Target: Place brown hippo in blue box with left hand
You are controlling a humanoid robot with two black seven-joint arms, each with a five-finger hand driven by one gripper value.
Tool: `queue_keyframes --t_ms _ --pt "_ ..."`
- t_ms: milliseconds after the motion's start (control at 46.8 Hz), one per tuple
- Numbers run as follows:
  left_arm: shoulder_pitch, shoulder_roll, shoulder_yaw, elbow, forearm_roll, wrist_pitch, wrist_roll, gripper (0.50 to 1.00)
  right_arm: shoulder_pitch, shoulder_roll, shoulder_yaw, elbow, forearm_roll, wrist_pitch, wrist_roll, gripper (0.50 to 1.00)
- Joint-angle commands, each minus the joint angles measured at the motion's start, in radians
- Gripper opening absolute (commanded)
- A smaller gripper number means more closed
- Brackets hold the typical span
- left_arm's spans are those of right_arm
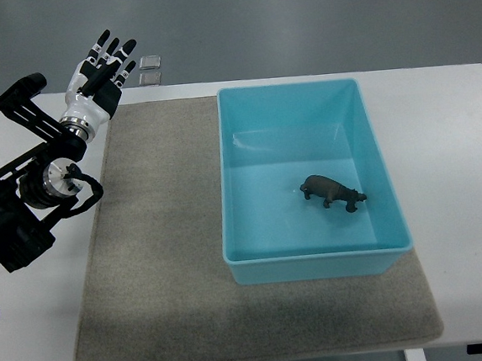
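Since placed inside already: brown hippo [333,192], upright on its feet on the floor of the blue box [315,260], a little toward the box wall farthest from the left hand [101,71], touching no wall.

Task status, by judgement: placing done; nothing left but perhaps settling the arm.

Left hand: at the far rim of the table [448,129], well apart from the box, with the box lying off to the hand's right and nearer the robot. Fingers spread and straight, empty, tips reaching past the table's far edge toward two small clear blocks [150,69] just beyond them.

Right hand: not in view.

Grey mat [156,272]: under the box and across the stretch between hand and box; bare, flat, no obstacle on it.

Edges: box walls upright all round, open top, near wall touching the mat's near portion. Mat's near edge close to the table's near edge. Hand beside the mat's far corner on the arm's side, over bare white table.

Open room: wide clear lane over the mat between hand and box; bare table beyond the box on the side away from the hand.
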Motion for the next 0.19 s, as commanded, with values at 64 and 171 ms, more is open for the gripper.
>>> queue_keyframes --t_ms 64,171 --pt "0.000 0.003 0.000 0.000 0.000 0.000 0.000 0.996 0.000 0.000 0.001 0.001 0.001 0.010 0.000 0.936" --pt "0.000 0.005 0.000 0.002 0.000 0.000 0.000 0.996 0.000 0.000 0.001 0.001 -0.003 0.010 -0.003 0.936"
